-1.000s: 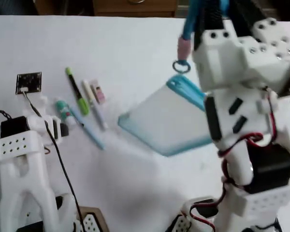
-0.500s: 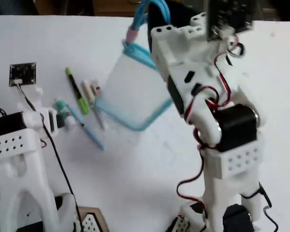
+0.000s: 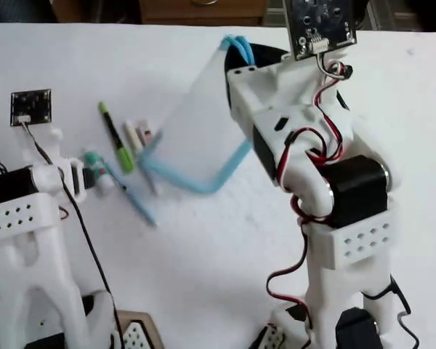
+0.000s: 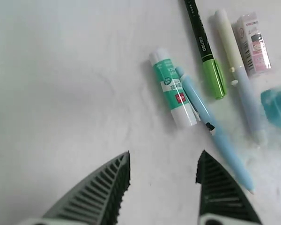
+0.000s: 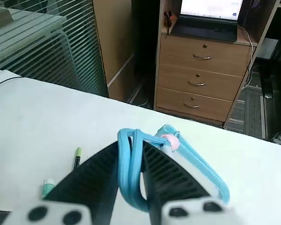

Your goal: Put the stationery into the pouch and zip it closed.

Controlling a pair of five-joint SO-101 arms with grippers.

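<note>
Bright, even light washes the white table (image 3: 203, 276) pale in the high view and passes through the translucent pouch (image 3: 196, 123) at 11 o'clock. Shadows are faint. In the right wrist view the room at 12 o'clock is dim (a laptop screen (image 5: 210, 7) glows there).

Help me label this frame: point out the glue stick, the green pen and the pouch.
glue stick (image 4: 171, 87), left wrist view, on its label, mid-body.
green pen (image 4: 203, 49), left wrist view, on the black barrel above the green cap.
pouch (image 3: 200, 123), high view, on its clear side panel.
</note>
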